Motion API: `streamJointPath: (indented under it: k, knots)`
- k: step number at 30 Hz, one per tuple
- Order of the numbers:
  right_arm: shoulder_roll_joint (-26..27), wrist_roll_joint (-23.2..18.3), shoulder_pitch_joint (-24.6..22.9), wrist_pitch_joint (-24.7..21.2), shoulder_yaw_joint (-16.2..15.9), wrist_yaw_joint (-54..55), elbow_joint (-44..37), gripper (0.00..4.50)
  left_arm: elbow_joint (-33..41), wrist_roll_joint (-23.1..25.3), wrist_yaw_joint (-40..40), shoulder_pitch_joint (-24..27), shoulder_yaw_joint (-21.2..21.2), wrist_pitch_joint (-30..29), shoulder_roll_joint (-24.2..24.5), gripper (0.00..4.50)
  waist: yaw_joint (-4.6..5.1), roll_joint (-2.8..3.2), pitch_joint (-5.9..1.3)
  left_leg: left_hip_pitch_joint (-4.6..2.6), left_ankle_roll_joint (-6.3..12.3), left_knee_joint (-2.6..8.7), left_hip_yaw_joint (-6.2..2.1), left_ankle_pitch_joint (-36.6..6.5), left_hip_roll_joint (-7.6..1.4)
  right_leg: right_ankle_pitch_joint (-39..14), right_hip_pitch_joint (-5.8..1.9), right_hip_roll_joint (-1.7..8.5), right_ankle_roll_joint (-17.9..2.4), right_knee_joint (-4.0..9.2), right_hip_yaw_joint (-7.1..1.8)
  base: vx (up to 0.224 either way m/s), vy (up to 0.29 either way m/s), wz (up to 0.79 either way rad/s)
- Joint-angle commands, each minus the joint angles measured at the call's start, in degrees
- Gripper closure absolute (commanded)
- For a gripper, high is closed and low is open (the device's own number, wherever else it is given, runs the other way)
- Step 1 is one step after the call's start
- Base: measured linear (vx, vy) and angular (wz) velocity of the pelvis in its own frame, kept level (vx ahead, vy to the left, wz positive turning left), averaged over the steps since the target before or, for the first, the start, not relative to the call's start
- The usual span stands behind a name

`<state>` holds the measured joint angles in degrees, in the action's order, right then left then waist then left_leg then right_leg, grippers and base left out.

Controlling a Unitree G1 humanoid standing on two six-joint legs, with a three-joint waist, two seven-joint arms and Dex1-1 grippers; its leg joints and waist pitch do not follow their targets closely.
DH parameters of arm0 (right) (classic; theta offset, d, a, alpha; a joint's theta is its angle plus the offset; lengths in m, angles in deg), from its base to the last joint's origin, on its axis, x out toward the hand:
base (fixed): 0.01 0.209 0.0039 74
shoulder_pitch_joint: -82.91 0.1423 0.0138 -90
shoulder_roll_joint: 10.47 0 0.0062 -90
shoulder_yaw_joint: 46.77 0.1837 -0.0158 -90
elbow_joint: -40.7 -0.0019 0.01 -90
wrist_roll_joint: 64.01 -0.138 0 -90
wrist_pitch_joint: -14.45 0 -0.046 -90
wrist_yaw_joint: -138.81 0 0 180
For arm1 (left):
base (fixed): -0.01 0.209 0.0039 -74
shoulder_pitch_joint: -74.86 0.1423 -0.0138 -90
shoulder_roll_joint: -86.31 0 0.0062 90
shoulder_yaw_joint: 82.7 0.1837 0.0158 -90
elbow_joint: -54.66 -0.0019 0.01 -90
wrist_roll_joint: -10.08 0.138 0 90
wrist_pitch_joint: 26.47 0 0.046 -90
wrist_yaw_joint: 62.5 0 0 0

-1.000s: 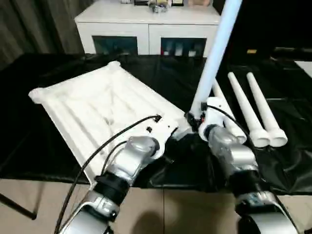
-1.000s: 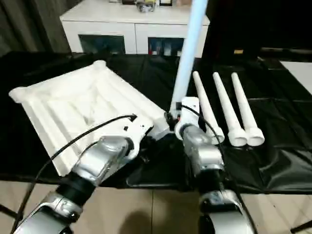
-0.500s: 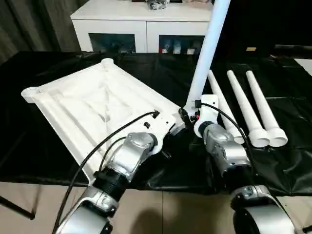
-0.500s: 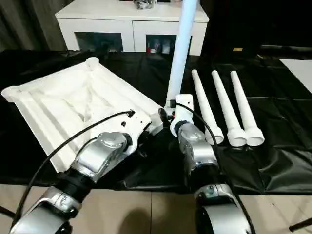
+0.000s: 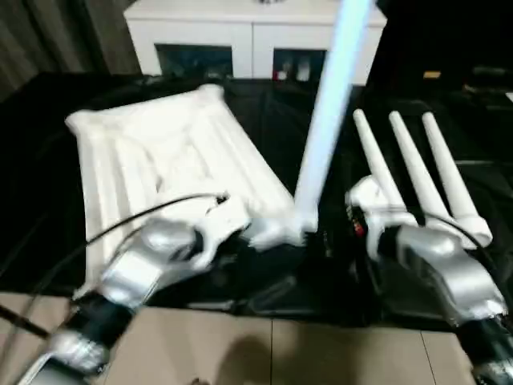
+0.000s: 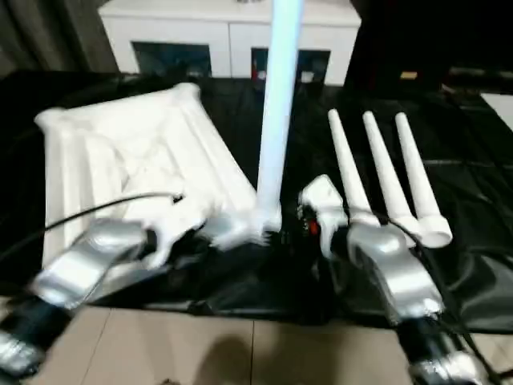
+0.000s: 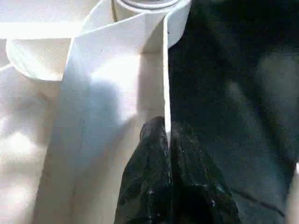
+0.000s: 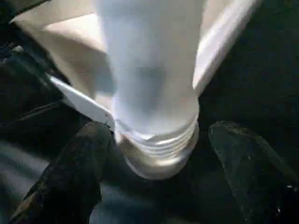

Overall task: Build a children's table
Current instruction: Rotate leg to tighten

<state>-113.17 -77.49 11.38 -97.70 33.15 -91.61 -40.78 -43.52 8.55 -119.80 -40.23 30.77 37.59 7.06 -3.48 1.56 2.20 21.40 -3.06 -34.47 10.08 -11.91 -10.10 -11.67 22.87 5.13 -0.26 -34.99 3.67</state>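
Observation:
The white tabletop (image 5: 160,152) lies ribbed side up on the black-covered table. One white leg (image 5: 329,104) stands upright in its near right corner socket (image 5: 298,228). My left gripper (image 7: 167,133) is shut on a thin rim wall of the tabletop just beside that socket. My right gripper (image 8: 161,137) is open, its two fingers (image 8: 88,158) wide apart on either side of the leg's ribbed base (image 8: 156,140), not touching it. In the eye views the right hand (image 5: 370,215) sits just right of the leg. Three more legs (image 5: 409,168) lie side by side on the right.
A white cabinet (image 5: 240,40) with glass doors stands behind the table. The black cover (image 5: 473,104) reaches the table's near edge, with tan floor (image 5: 240,353) below it. My silver forearms (image 5: 152,257) come in over the near edge.
My right gripper's fingers have spread wider and come off the leg's base, and the hand now sits to its right. The leg stays upright. The camera has shifted.

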Motion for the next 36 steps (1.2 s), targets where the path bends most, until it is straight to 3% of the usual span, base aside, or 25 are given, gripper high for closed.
streamJointPath:
  k: [1, 8, 14, 16, 26, 29, 30, 31, 32, 34, 36]
  knots:
    - [-1.1, 0.0, -0.2, 0.1, -1.3, -2.9, -2.2, 0.75, 1.3, -0.3, -2.5, 0.0, 2.4, 0.0, -0.3, 4.50, 0.15, -0.34, -2.82, -1.34, 4.05, 4.27, -0.51, -9.0, -3.23, -4.7, -2.62, 2.99, -15.6, 3.68, -2.69, 0.000, 0.000, 0.00]
    - [-2.1, -0.1, -0.2, -0.1, -2.0, -5.2, -2.2, 0.91, 1.2, -0.5, -3.6, -0.2, 2.5, 0.3, 0.6, 4.50, 0.21, -0.59, -2.83, -0.98, 2.84, 4.38, -0.47, -8.8, -3.04, -7.5, -2.84, 3.25, -13.7, 3.85, -2.86, 0.000, 0.000, 0.00]
    - [-1.4, -0.9, 0.1, 0.0, -1.5, -6.0, -1.0, 1.45, 1.6, -0.4, -4.5, 0.0, 2.3, 0.3, 1.0, 4.50, 0.10, -0.61, -3.25, -0.82, 4.88, 3.86, -0.45, -4.0, -2.90, -1.1, -3.01, 3.16, -14.9, 3.10, -2.73, 0.000, 0.000, 0.00]
    - [-1.0, -1.1, 0.2, 0.1, -1.2, -5.8, -0.7, 1.69, 1.6, -0.4, -4.5, 0.0, 2.3, 0.3, 1.0, 4.50, 0.11, -0.57, -3.23, -0.79, 5.18, 3.86, -0.45, -4.3, -2.92, -1.2, -3.03, 3.18, -15.3, 3.10, -2.68, 0.000, 0.000, 0.00]
    - [0.6, -0.2, -0.8, 0.4, -1.5, -4.6, 1.1, 1.78, 1.5, -0.5, -4.6, 0.3, 2.7, 0.4, 0.8, 4.50, 0.15, -0.66, -3.22, -0.77, 4.62, 3.87, -0.46, -4.9, -2.89, -2.7, -3.10, 3.17, -14.9, 3.17, -2.68, 0.000, 0.000, 0.00]
    - [4.1, 1.9, -0.3, 1.4, 0.0, 2.5, 6.2, 1.78, -0.4, 0.0, -1.2, 0.4, 2.2, 0.1, -1.8, 4.50, 0.32, -0.51, -3.00, -0.85, 3.97, 4.04, -0.43, -6.3, -2.89, -4.8, -2.89, 3.19, -14.8, 3.48, -2.68, 0.000, 0.000, 0.00]
    - [7.7, 3.6, 0.8, 1.7, 1.5, 10.2, 10.7, 1.78, -3.3, 0.7, 4.0, -0.3, 1.1, -1.2, -5.4, 4.50, 0.74, -0.53, -2.60, -0.91, 2.84, 4.31, -0.28, -9.0, -2.82, -8.6, -2.58, 3.15, -14.4, 4.08, -2.69, 0.000, 0.000, 0.00]
    - [8.9, 3.7, 1.0, 1.4, 2.1, 12.1, 11.8, 1.78, -4.2, 1.1, 5.5, -0.6, 0.9, -1.5, -6.4, 4.50, 1.04, -0.59, -2.40, -1.16, 0.95, 4.63, -0.46, -12.6, -2.72, -14.5, -2.55, 3.21, -13.4, 4.67, -2.56, 0.000, 0.000, 0.00]
    - [9.8, 3.6, 1.2, 1.0, 2.6, 13.6, 12.5, 1.78, -4.8, 1.4, 6.7, -0.8, 0.8, -1.7, -7.1, 4.50, 1.18, -0.61, -2.46, -1.29, 0.17, 4.66, -0.62, -13.8, -2.71, -16.6, -2.69, 3.37, -12.8, 4.76, -2.53, 0.000, 0.000, 0.00]
    - [15.1, 3.3, 3.0, -0.1, 6.1, 24.2, 17.5, 1.78, -8.3, 2.2, 14.7, -2.2, -1.1, -5.1, -12.7, 4.50, 1.94, -0.66, -2.15, -1.62, -1.33, 5.02, -0.83, -17.6, -2.69, -21.1, -2.35, 3.24, -10.7, 5.43, -2.65, 0.000, 0.000, 0.00]
    - [19.7, 4.1, 5.3, 0.4, 8.2, 34.5, 23.2, 1.79, -13.0, 2.9, 24.7, -4.4, -4.1, -9.0, -19.0, 4.50, 2.33, -0.67, -2.18, -1.72, -2.13, 5.06, -1.09, -18.7, -2.53, -23.5, -2.35, 3.28, -9.7, 5.68, -2.51, 0.000, 0.000, 0.00]
